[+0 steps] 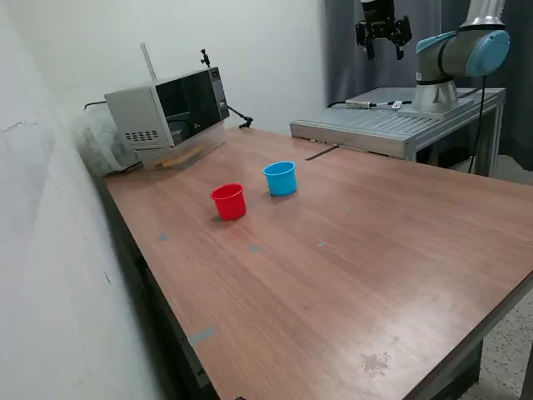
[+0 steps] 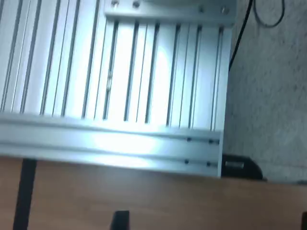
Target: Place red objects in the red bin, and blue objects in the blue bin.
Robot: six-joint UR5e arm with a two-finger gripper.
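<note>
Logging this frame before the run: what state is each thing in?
red cup: upright on the table, no cube visible inside.
light-blue cup: upright, beside the red cup, apart from it.
gripper: raised high above the aluminium base, open, empty.
microwave: door shut.

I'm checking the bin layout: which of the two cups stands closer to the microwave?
The red cup. It sits to the exterior view's left of the light-blue cup, on the side where the microwave stands.
</note>
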